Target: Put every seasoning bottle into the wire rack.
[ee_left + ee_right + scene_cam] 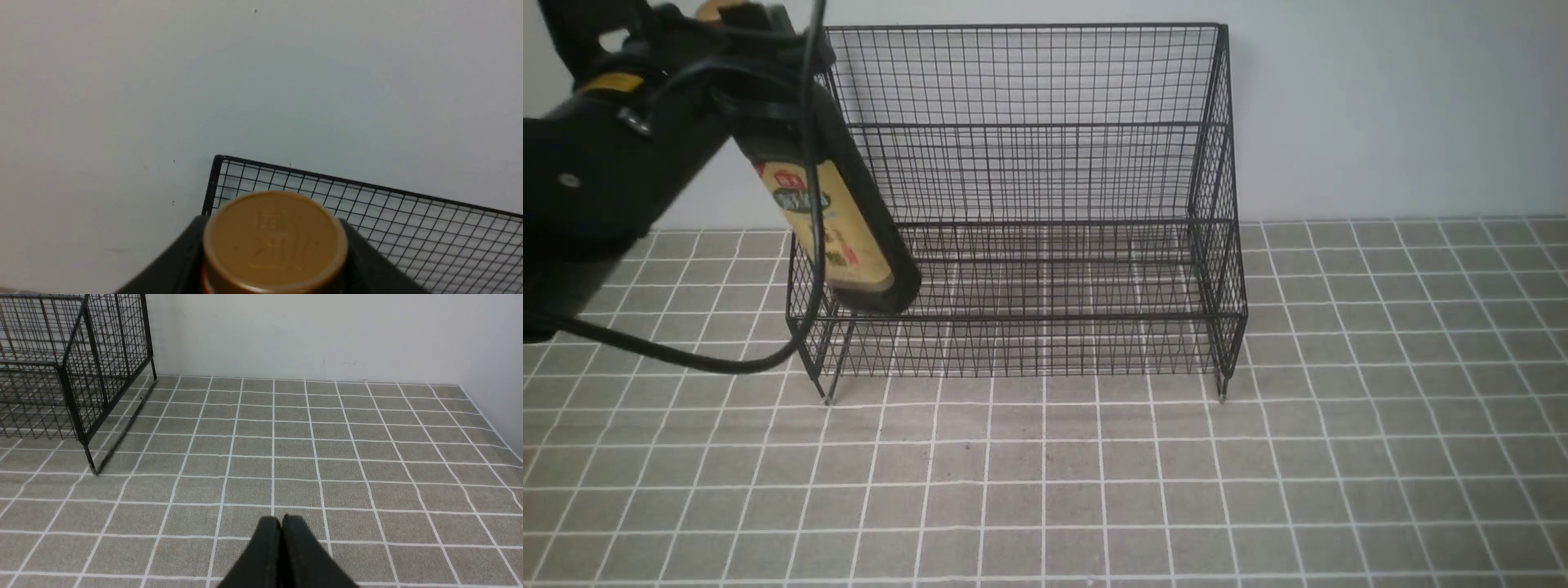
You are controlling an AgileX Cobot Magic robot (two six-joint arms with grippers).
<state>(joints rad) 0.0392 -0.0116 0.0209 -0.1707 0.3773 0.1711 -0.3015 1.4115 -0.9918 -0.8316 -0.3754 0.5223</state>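
Seasoning bottle: tall, with near-black contents; the label is yellow-tan with a green oval and red markings, and the cap is gold-brown with raised marks on top. The bottle is tilted, its base toward the right and its cap end toward the left. It is held up in front of the left part of the wire rack; whether it touches the mesh cannot be determined.

Left gripper: clamped on the bottle just below the cap, one finger on either side. Right gripper: fingertips together, nothing between them, above the table.

Rack: black wire mesh, stepped, with a tall grid back and mesh sides, standing on short legs at the far side of the table.

Table: grey-brown surface marked with a grid of white lines. Wall: plain and pale, behind the rack; small dark specks are visible on it in the left wrist view.

Obstructions: a black cable loops down from the left arm and crosses in front of the label and the rack's left side. The arm hides part of the bottle's upper end in the front view.
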